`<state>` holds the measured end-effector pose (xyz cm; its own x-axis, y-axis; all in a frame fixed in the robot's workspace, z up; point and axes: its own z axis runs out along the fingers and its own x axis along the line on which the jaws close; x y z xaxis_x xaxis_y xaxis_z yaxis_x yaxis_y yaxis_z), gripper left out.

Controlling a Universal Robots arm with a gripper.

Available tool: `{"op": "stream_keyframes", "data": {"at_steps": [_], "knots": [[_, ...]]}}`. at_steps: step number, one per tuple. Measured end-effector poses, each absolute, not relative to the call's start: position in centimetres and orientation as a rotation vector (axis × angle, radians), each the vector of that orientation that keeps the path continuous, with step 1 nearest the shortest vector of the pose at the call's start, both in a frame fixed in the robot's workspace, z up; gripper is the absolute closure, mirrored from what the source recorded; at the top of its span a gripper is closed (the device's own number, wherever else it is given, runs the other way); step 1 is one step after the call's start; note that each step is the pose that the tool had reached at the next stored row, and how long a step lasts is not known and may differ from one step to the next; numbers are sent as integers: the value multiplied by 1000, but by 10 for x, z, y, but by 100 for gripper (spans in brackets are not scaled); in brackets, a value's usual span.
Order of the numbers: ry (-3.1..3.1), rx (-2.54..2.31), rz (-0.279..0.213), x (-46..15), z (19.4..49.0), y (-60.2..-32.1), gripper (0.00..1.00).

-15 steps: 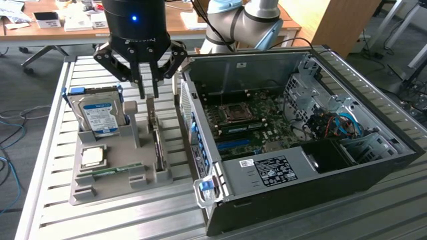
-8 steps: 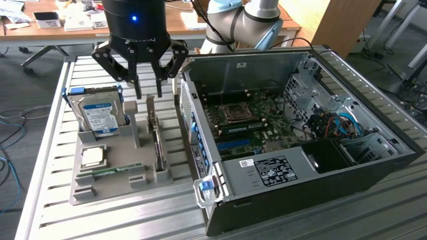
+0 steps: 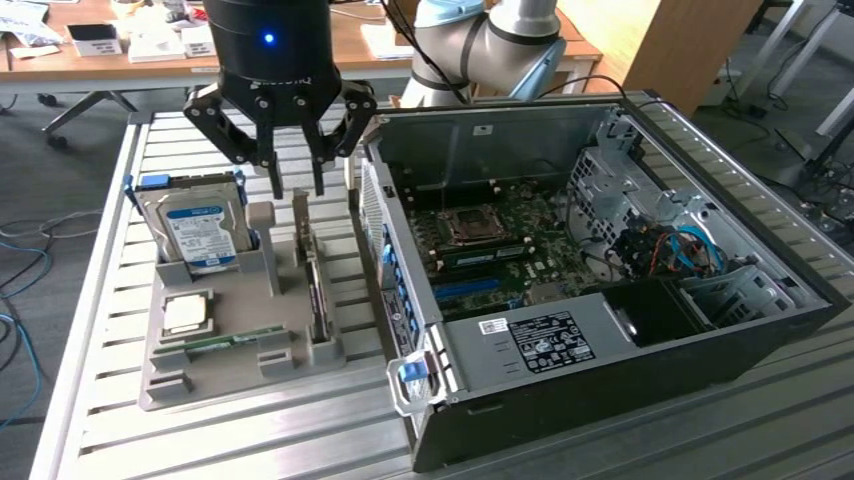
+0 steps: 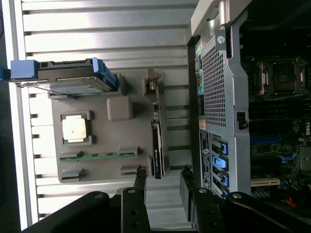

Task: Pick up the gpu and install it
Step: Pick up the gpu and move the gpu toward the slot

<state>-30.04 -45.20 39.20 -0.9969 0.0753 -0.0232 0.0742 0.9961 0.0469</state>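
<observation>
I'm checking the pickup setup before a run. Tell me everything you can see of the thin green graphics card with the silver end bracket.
The thin green graphics card stands on its long edge in a slot of the grey plastic holder tray, beside the open black computer case. Its side looks dark, and a silver metal bracket rises at the end under the gripper. Only the tray touches it. The gripper hangs open just above that end, seemingly apart.

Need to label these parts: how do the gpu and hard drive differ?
The gpu stands upright on edge; the hard drive leans back. The gpu shows a thin edge; the hard drive a blue-white label. Both sit in the grey holder.
</observation>
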Motion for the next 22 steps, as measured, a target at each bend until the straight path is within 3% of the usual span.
{"op": "stream_keyframes", "data": {"at_steps": [22], "knots": [[3114,117,72,-300,379,-452,58]]}}
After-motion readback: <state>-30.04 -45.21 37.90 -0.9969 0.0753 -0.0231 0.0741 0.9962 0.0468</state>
